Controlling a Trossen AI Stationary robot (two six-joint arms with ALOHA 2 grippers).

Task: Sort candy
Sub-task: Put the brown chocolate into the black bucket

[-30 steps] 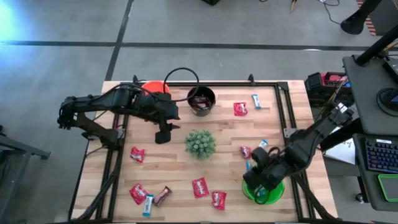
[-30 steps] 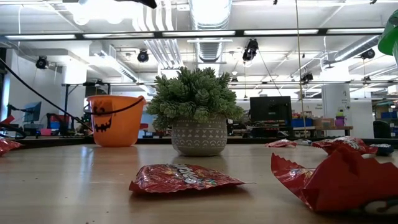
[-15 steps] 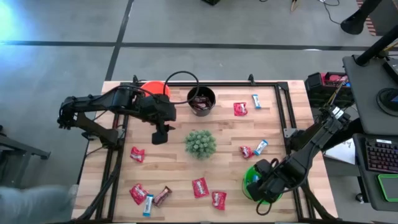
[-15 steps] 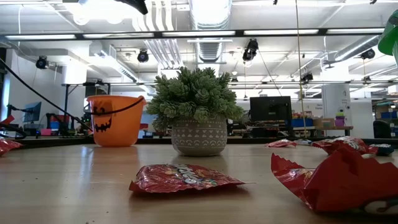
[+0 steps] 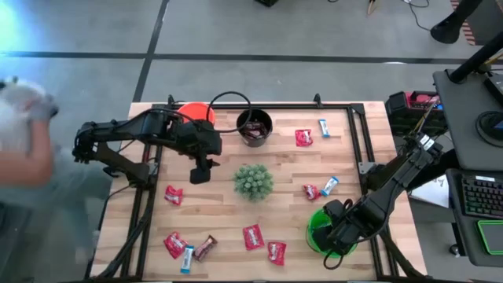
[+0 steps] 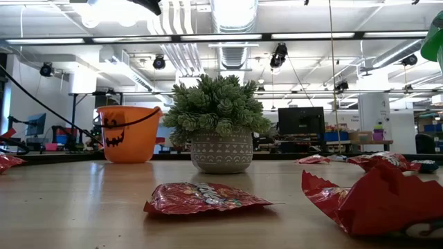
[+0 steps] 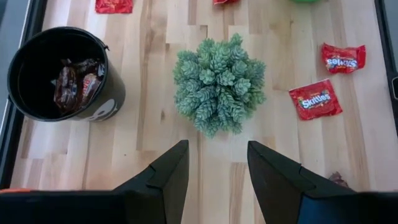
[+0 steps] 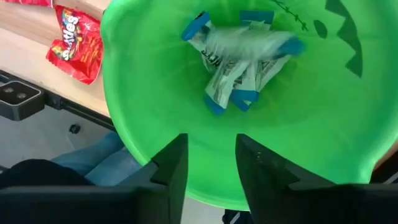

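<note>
My right gripper (image 8: 211, 140) hangs open over the green bucket (image 8: 155, 124) at the table's near right (image 5: 318, 228). Light blue and white candy (image 8: 239, 74) lies on the bucket's bottom, one piece blurred. My left gripper (image 7: 217, 146) stands open above bare wood left of the plant ball (image 5: 253, 181), nothing between its fingers. Red candy (image 5: 253, 236), blue candy (image 5: 329, 185) and a brown one (image 5: 205, 247) lie flat about the table. The black bucket (image 5: 255, 126) at the far middle holds brown candy (image 7: 74, 84).
An orange bucket (image 5: 196, 110) stands at the far left, next to the black one. The potted plant (image 6: 220, 124) sits mid-table. Dark frame rails (image 5: 357, 141) run along the table's sides. A blurred person (image 5: 23, 149) is beyond the table's left edge.
My right gripper has gone toward the table's near edge and down, turning at the wrist, and now hangs over the green bucket. A person has come into view at the left, beyond the table.
</note>
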